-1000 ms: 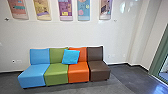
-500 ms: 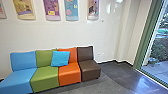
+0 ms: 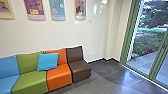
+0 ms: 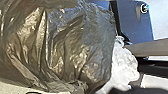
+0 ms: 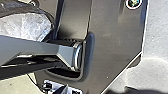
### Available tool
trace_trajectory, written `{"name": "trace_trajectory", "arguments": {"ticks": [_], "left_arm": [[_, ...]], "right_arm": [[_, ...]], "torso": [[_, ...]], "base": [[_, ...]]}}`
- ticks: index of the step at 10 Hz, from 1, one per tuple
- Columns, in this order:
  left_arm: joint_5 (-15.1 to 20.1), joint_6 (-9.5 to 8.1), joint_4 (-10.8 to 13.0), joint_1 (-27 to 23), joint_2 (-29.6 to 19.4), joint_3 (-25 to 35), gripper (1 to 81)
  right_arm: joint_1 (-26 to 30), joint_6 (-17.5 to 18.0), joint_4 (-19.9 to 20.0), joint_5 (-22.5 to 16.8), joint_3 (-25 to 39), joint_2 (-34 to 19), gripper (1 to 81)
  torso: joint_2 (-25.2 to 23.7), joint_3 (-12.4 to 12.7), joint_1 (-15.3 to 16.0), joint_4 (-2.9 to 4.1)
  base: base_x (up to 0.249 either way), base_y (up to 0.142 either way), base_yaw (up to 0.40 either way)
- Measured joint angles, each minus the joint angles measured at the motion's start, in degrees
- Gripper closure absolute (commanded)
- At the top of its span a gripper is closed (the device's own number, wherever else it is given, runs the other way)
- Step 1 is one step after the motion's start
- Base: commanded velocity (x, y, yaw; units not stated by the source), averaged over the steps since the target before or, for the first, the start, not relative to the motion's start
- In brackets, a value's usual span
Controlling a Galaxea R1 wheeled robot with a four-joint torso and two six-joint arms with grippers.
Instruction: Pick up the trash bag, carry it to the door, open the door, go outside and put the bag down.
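Note:
A dark, shiny, crumpled trash bag [image 4: 60, 50] shows large in the left wrist view, with a whitish translucent part [image 4: 123, 66] beside it. Part of the bag [image 5: 25, 25], pale and translucent with a dark edge, also shows in the right wrist view, close to the robot's own jointed bar. In the head view a glass door or window with green frames [image 3: 123, 47] stands at the right. How the grippers stand on or near the bag cannot be made out.
A row of joined seats in blue, green, orange [image 3: 58, 73] and brown [image 3: 79, 69] stands along the white wall, with a blue cushion [image 3: 47, 61] on it. Posters [image 3: 58, 10] hang above. Dark floor [image 3: 110, 75] runs to the glass; plants and paving lie outside.
The head camera has turned to the right: the seats and posters slide left in the view, and more of the green-framed glass and the outdoors has come into sight.

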Motion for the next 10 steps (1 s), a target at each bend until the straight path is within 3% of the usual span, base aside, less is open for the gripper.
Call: {"name": "trace_trajectory", "arguments": {"ticks": [10], "left_arm": [[-0.1,0.00,0.0,0.0,0.0,0.0,81.1]], "right_arm": [[-0.1,0.0,0.0,0.0,-0.1,0.0,1.0]], "torso": [[0.0,0.0,0.0,0.00]], "base": [[0.000,0.000,-0.338]]}}
